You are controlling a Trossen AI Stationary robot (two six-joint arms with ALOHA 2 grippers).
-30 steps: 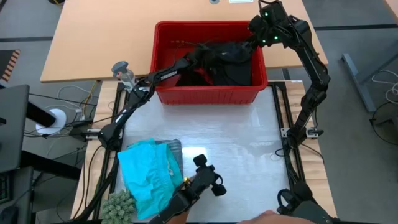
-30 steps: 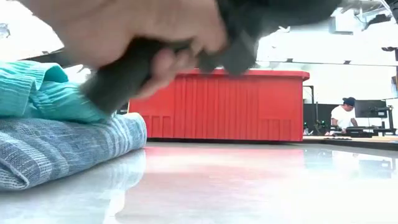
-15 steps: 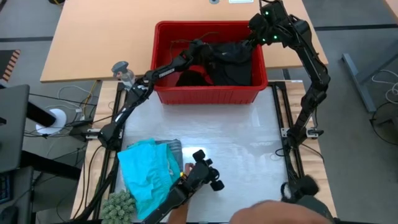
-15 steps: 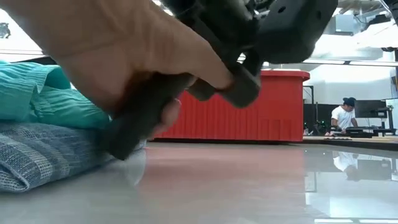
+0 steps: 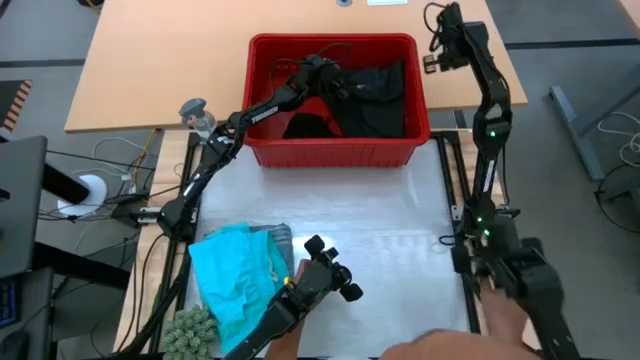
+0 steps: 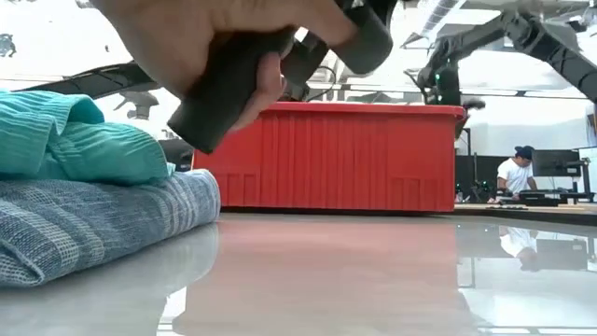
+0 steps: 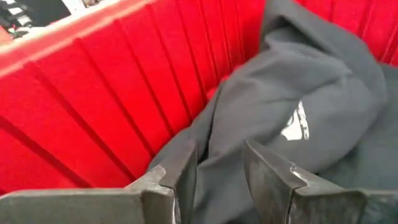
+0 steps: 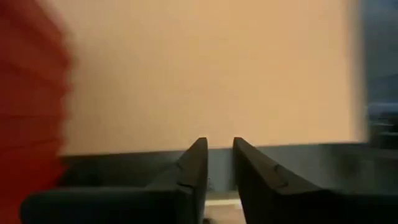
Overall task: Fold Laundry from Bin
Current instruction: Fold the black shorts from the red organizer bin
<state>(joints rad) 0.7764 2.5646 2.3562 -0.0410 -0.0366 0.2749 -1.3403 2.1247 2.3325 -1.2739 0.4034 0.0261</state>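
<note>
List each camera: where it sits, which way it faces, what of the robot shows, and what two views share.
High view: overhead, facing down; both arms, left gripper in the red bin, right gripper outside it.
Low view: table height, facing the bin; folded laundry and a person's hand near.
Left wrist view: inside the bin, fingers open over black garment.
Right wrist view: fingers toward tan tabletop.
Shared: the bin.
</note>
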